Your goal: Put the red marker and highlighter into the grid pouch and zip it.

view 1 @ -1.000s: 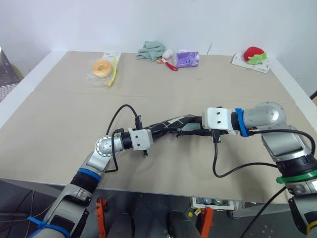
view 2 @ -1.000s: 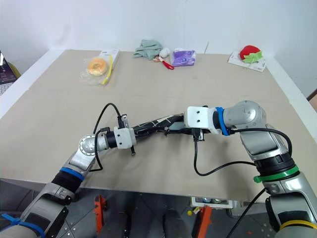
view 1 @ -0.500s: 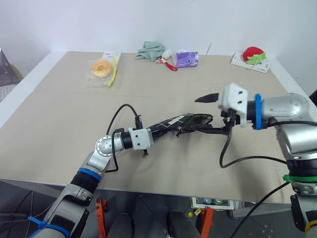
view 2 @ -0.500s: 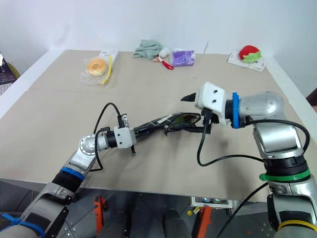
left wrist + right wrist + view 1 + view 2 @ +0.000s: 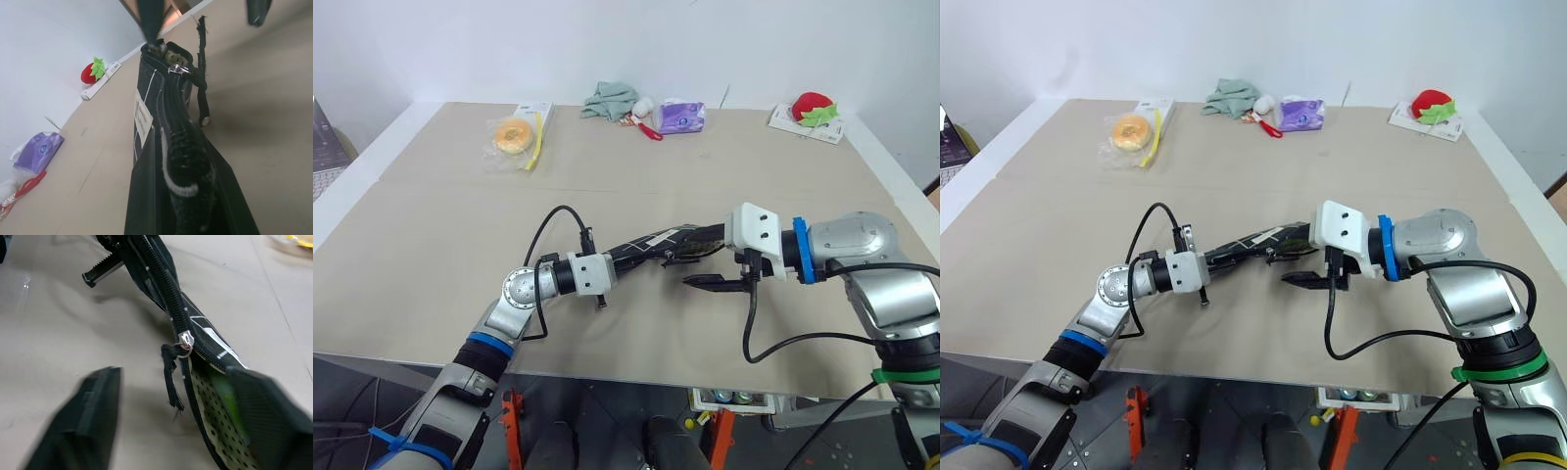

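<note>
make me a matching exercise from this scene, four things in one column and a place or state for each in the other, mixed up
Things:
1. black fabric grid pouch with white lines
2. red strawberry plush toy
3. orange doughnut in a clear bag
4. right gripper

Places or states:
A. far right corner of the beige table
B. open, fingers either side of the pouch's unzipped end
C. far left part of the table
D. held off the table, clamped in the left gripper

Pairs: 1-D, 2-A, 3-C, 4-B
</note>
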Robot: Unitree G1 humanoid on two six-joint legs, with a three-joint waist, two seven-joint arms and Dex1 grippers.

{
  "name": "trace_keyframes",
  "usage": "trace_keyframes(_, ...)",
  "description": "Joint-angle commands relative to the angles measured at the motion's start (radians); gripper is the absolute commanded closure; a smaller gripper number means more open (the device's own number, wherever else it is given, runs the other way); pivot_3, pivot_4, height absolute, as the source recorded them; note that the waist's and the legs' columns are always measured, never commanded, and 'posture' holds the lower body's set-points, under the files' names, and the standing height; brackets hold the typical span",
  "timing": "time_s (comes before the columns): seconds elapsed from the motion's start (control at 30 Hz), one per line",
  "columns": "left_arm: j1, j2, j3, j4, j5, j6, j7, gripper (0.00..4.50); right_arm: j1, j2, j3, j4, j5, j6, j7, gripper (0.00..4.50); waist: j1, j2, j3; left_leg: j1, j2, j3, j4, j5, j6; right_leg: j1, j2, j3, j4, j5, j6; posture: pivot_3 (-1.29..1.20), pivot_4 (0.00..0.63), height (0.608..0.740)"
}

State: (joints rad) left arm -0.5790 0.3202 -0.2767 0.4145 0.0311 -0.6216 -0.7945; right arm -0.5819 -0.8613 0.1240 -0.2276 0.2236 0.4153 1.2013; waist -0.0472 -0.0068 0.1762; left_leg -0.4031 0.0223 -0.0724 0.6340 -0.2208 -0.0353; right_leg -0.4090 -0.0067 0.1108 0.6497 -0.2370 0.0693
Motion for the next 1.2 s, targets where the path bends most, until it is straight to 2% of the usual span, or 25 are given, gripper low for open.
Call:
trace_keyframes(0.03,-0.015,0.000,0.016,-0.028,-0.018,0.002,0.005,4.50,-0.021,-0.007,-0.002,-0.002,-0.009,-0.026,-0.001,2.78,0.000,0.000,0.000,0.000,0.000,0.000,0.000,0.000,0.000,0.000,0.000,0.000,0.000,0.000,0.000,0.00,0.150,0.734)
trace_keyframes(0.13,-0.014,0.001,0.017,-0.031,-0.017,0.004,0.008,4.50,-0.022,-0.006,-0.002,0.002,-0.008,-0.029,0.002,4.24,0.000,0.000,0.000,0.000,0.000,0.000,0.000,0.000,0.000,0.000,0.000,0.000,0.000,0.000,0.000,0.00,0.150,0.734)
trace_keyframes(0.17,-0.013,0.001,0.017,-0.031,-0.017,0.004,0.008,4.50,-0.022,-0.007,-0.001,0.004,-0.010,-0.032,0.003,4.40,0.000,0.000,0.000,0.000,0.000,0.000,0.000,0.000,0.000,0.000,0.000,0.000,0.000,0.000,0.000,0.00,0.150,0.734)
trace_keyframes(0.43,-0.014,0.002,0.018,-0.030,-0.016,0.002,0.010,4.50,-0.028,-0.022,-0.026,0.031,-0.009,-0.037,0.003,4.40,0.000,0.000,0.000,0.000,0.000,0.000,0.000,0.000,0.000,0.000,0.000,0.000,0.000,0.000,0.000,0.00,0.150,0.734)
trace_keyframes(0.83,-0.017,0.001,0.014,-0.025,-0.020,-0.006,0.000,4.50,-0.033,-0.183,-0.149,0.357,-0.083,-0.176,-0.050,4.40,0.000,0.000,0.000,0.000,0.000,0.000,0.000,0.000,0.000,0.000,0.000,0.000,0.000,0.000,-0.001,0.00,0.150,0.734)
trace_keyframes(1.2,-0.020,0.001,0.005,-0.023,-0.056,0.031,-0.063,4.50,-0.028,-0.158,-0.198,0.288,0.023,-0.079,-0.048,4.40,-0.001,0.000,0.000,0.001,0.000,0.000,0.000,0.000,0.000,0.000,0.000,0.000,0.001,0.000,0.000,0.00,0.150,0.734)
